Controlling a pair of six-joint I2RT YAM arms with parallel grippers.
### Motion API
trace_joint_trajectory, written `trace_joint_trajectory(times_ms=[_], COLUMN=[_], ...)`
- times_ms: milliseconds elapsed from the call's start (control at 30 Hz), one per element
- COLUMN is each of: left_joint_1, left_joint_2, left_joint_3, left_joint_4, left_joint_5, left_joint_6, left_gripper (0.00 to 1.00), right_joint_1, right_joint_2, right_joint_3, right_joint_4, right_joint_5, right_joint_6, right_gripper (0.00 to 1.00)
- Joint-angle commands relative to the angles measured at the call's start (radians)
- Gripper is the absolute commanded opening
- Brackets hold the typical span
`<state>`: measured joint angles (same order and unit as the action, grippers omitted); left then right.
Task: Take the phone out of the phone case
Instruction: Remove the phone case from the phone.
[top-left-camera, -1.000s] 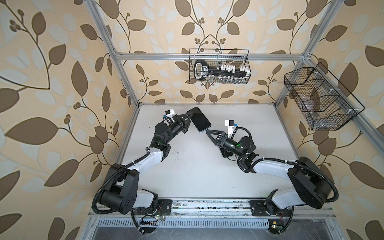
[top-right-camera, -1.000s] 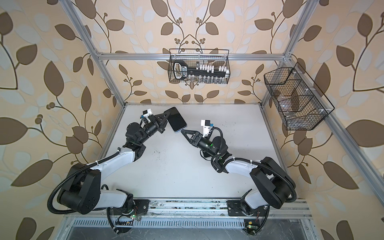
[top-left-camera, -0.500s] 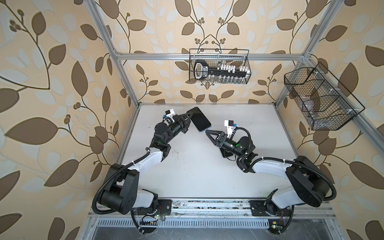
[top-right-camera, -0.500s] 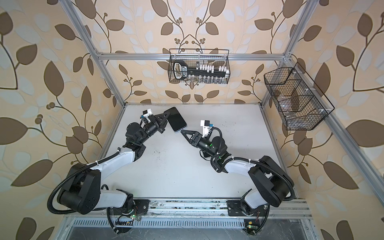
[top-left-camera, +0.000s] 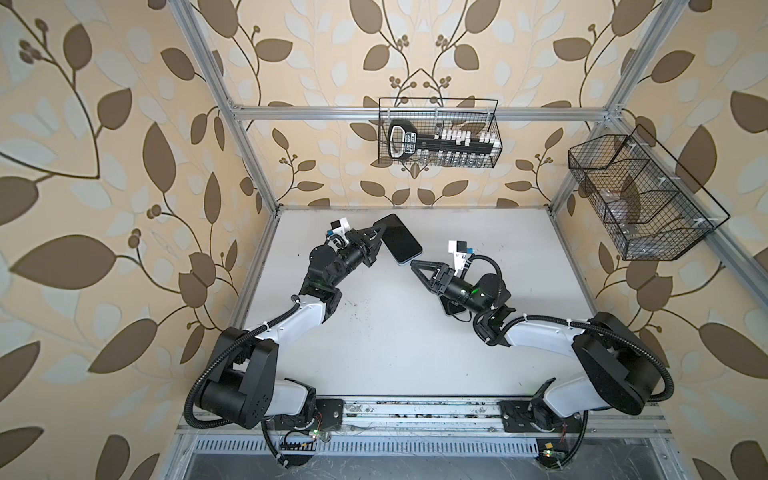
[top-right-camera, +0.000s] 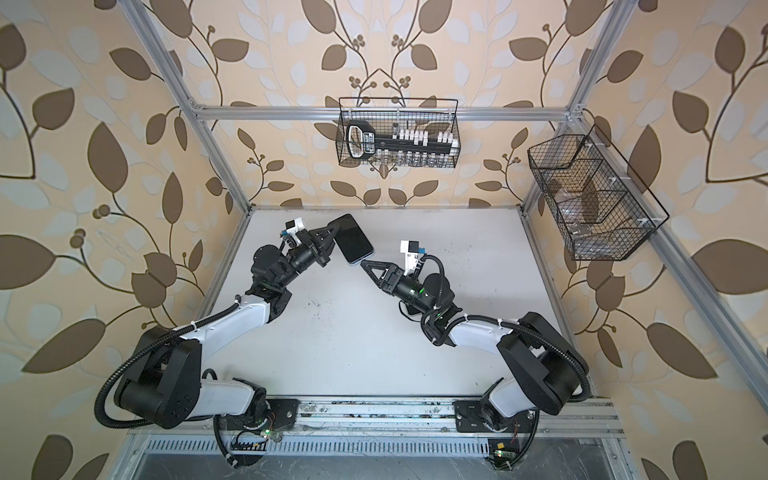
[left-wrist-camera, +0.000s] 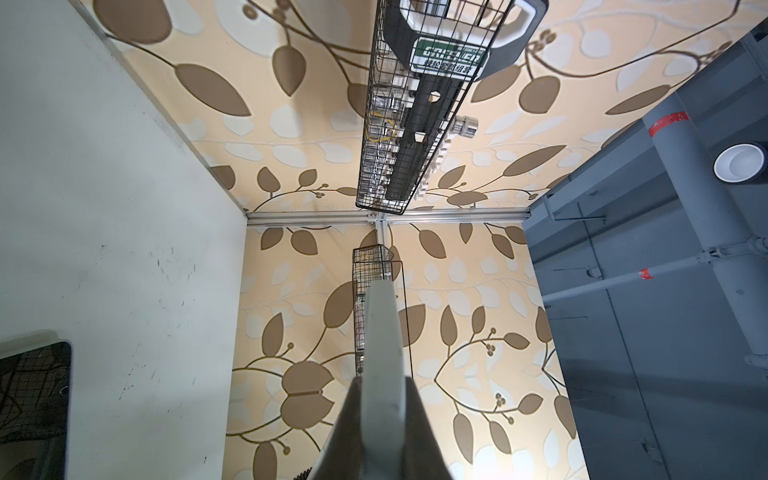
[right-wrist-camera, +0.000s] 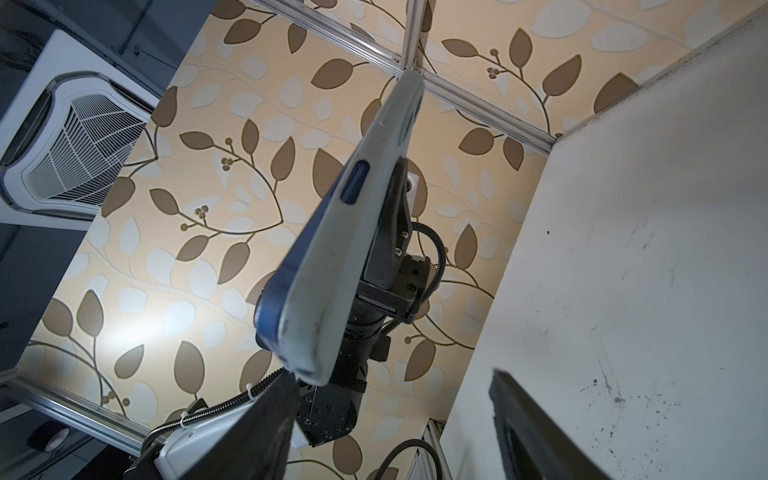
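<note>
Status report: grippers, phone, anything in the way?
Left gripper shut on phone, aloft. Right gripper open by its corner. Phone not yet out of case. Nothing between.

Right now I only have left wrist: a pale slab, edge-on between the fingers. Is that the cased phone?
Observer: Yes. In both top views the left gripper is shut on the phone, lifted off the table.
Operator: Case off yet?
Observer: No. Right wrist shows the pale case wrapped around the phone's blue edge.
Operator: Right arm?
Observer: Right gripper is open, tips by the phone's near corner; contact I can't tell.
</note>
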<state>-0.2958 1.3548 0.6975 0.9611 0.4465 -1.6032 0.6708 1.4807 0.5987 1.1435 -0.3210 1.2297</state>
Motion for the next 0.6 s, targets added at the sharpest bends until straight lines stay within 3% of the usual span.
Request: trace_joint_trajectory(times_ms=[0,567], left_joint_1=[-0.012,-0.012], left_joint_2=[-0.039,-0.062], left_joint_3=[0.032,0.034], left_joint_4=[0.103,0.087], left_joint_5=[0.021,0.023], left_joint_6=[-0.012,-0.013], left_gripper=[0.00,0.00], right_joint_1=[0.006,0.001], right_joint_2=[-0.034,0.001], right_joint_3=[-0.006,0.030], right_joint_4=[0.021,0.024], right_joint_5=[0.014,0.000], right_joint_6=[-0.002,-0.001], right_gripper=[0.74,0.74])
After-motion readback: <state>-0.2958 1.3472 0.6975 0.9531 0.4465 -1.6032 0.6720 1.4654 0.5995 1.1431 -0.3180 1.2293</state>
